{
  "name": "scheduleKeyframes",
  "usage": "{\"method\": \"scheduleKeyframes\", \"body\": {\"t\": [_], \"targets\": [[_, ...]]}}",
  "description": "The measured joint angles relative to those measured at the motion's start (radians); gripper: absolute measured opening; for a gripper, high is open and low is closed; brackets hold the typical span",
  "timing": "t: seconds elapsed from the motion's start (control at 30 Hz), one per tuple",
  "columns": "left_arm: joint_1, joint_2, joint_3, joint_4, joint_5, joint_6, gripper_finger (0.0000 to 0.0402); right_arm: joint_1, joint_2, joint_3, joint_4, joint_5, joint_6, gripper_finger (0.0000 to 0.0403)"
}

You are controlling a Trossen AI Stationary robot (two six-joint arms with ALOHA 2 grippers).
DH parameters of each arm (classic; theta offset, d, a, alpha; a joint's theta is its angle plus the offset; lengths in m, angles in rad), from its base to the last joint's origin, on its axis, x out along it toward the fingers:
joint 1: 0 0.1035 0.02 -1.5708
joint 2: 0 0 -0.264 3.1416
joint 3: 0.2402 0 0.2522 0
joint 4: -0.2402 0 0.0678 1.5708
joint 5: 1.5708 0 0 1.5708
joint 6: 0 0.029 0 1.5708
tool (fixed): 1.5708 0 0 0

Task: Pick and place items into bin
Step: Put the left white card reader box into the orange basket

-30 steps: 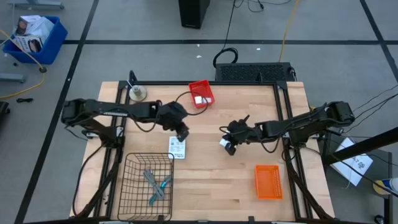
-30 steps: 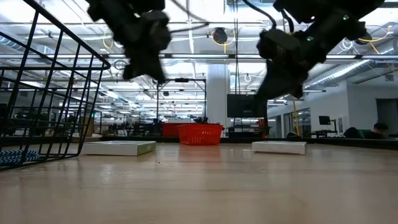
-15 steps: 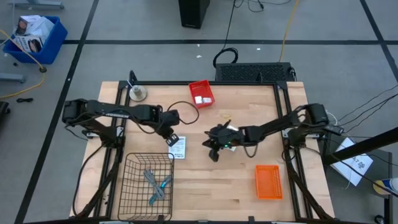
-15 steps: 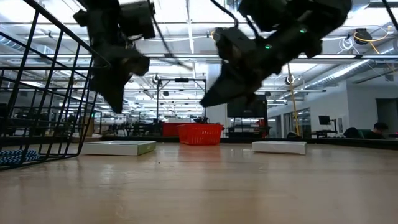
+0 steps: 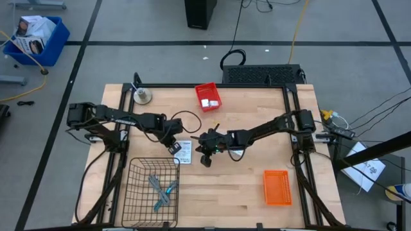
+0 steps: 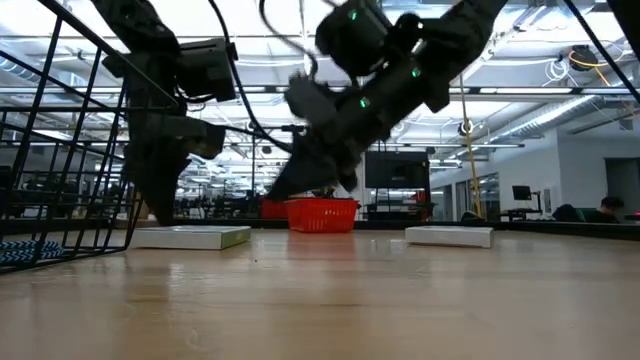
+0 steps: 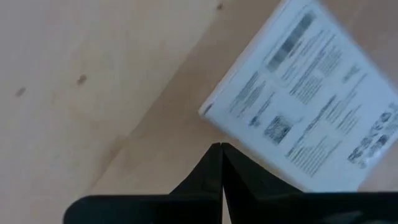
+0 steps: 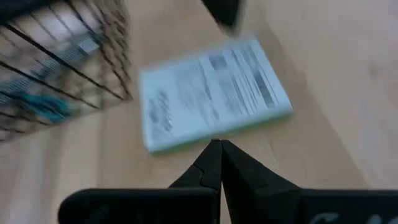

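Flat white printed packet (image 5: pixel 183 151) lies on the wooden table (image 5: pixel 244 192) just beyond the wire basket (image 5: pixel 151 192), which holds teal and grey bundled braided cords. Left gripper (image 5: pixel 173 147) sits at the packet's left edge and right gripper (image 5: pixel 204 155) just to its right, both with fingers pressed together and empty. Further from the packet: red bin (image 5: pixel 207 96) at the far edge, orange bin (image 5: pixel 277 187) near right, second packet (image 6: pixel 448 236), silver disc (image 5: pixel 142 96).
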Motion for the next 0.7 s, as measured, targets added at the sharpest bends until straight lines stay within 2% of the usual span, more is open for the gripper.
{"method": "scheduleKeyframes", "body": {"t": [0.13, 0.27, 0.43, 0.57, 0.7], "targets": [[-0.001, 0.01, -0.007, -0.011, -0.011, -0.007, 0.0012, -0.016, 0.048, 0.013, -0.054, -0.001, 0.06, 0.0], [0.012, 0.033, -0.008, -0.007, 0.017, 0.011, 0.0004, -0.027, 0.085, 0.016, -0.04, -0.026, 0.09, 0.0], [0.019, 0.076, -0.008, 0.071, 0.054, 0.016, 0.0012, -0.03, 0.111, 0.03, -0.012, -0.049, 0.1, 0.0], [0.022, 0.121, -0.005, 0.162, 0.135, 0.035, 0.0004, -0.03, 0.114, 0.03, 0.003, -0.051, 0.101, 0.0], [0.022, 0.147, -0.004, 0.196, 0.15, 0.021, 0.0012, -0.03, 0.114, 0.028, 0.016, -0.068, 0.111, 0.0]]}}
